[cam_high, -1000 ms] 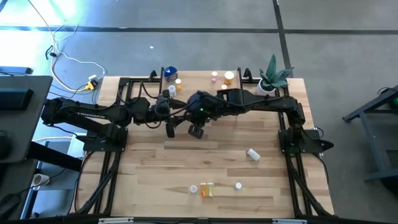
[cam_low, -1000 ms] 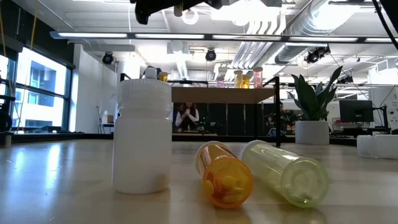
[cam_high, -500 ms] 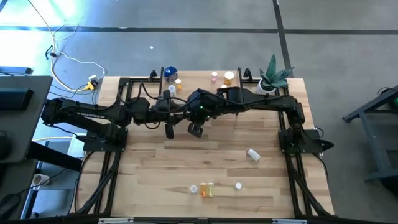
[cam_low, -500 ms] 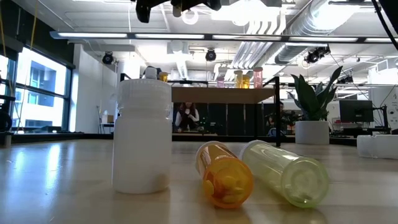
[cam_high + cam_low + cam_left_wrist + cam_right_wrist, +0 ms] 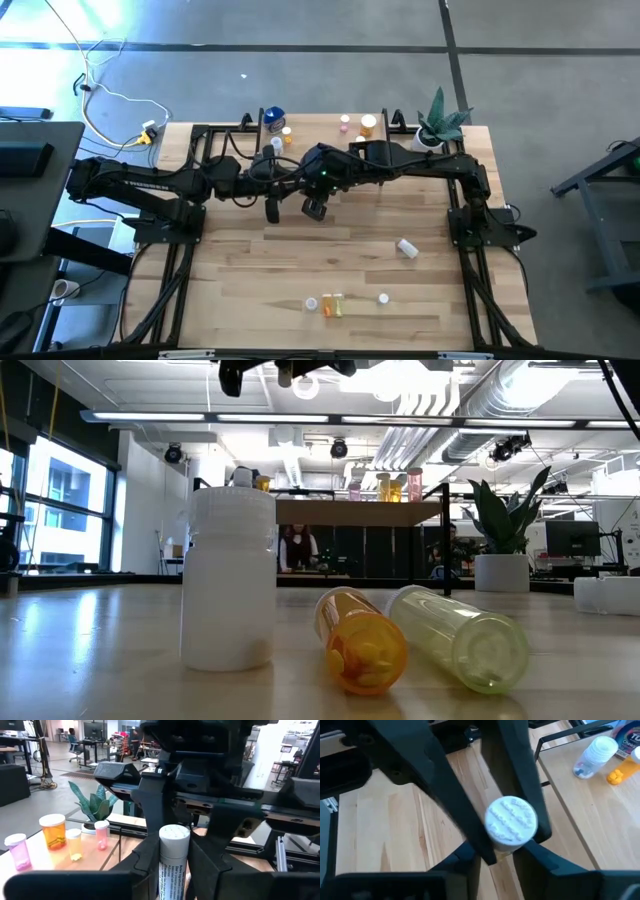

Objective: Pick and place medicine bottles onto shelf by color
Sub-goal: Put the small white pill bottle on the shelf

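Grey concrete floor (image 5: 300, 25), tall bright windows (image 5: 50, 510), exposed ceiling ducts (image 5: 470, 405); perhaps a person (image 5: 292, 548) at distant desks.

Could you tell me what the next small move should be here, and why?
Probably finish the handover: let one arm take the white-capped bottle alone before anything travels. Both wrist views show that bottle right at their own end effector, and from above the left end effector and right end effector meet in front of the shelf. Which one actually grips it, I cannot tell.
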`<state>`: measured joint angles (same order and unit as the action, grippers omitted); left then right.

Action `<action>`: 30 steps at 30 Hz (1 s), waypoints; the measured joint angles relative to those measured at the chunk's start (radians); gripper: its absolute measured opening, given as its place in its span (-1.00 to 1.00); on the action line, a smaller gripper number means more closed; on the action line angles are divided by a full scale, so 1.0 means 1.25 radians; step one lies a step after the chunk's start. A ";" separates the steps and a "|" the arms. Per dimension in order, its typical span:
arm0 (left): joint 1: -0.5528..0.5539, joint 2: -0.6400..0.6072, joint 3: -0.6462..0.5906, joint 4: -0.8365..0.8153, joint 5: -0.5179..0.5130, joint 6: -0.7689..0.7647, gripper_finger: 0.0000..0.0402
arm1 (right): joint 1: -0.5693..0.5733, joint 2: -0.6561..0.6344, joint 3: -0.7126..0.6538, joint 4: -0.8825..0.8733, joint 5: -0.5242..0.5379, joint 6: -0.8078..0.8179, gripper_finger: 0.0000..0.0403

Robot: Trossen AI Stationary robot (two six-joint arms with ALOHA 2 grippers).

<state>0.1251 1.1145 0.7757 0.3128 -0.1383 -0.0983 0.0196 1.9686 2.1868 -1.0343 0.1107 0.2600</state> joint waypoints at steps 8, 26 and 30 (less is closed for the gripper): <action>0.023 -0.009 0.000 -0.006 0.005 0.052 -0.64 | -0.002 -0.011 0.000 -0.012 0.003 -0.014 -0.15; 0.211 -0.022 0.000 -0.019 0.313 0.025 -0.63 | -0.098 -0.142 0.000 -0.067 0.001 -0.119 -0.07; 0.246 -0.015 0.000 -0.017 0.332 0.025 -0.63 | -0.138 -0.170 0.000 -0.069 0.003 -0.149 -0.07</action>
<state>0.4323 1.0962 0.7761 0.2916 0.2772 -0.0677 -0.1533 1.7556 2.1868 -1.1208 0.1139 0.0731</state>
